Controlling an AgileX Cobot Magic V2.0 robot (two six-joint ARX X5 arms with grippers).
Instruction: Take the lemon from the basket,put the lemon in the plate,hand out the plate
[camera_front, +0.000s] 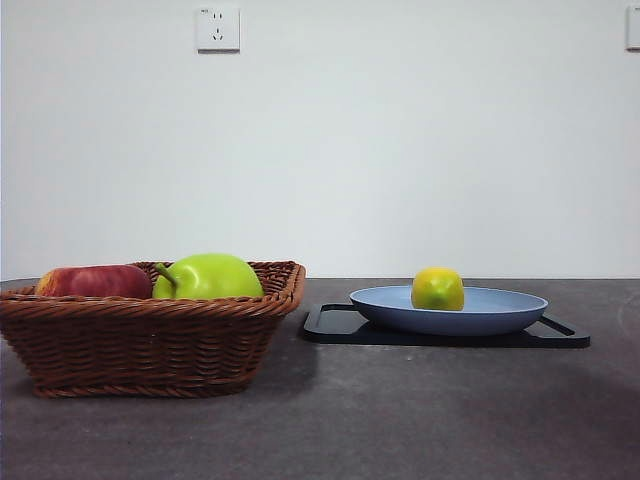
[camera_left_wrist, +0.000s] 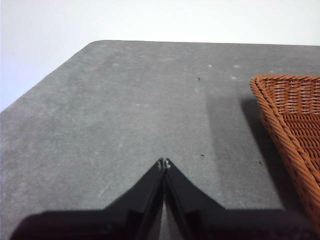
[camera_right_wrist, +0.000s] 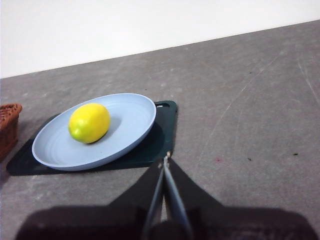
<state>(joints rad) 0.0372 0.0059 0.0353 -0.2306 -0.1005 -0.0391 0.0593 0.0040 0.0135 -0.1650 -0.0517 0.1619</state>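
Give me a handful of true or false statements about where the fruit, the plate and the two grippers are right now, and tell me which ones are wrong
1. The lemon lies in the plate. True.
2. The plate sits directly on the bare table. False: it rests on a black tray.
3. The basket holds a red apple and a green pear. True.
4. The right gripper is clamped on the plate's rim. False: it hangs apart from the plate, jaws shut on nothing.
5. The left gripper holds the lemon. False: its jaws are shut and empty, above bare table beside the basket.
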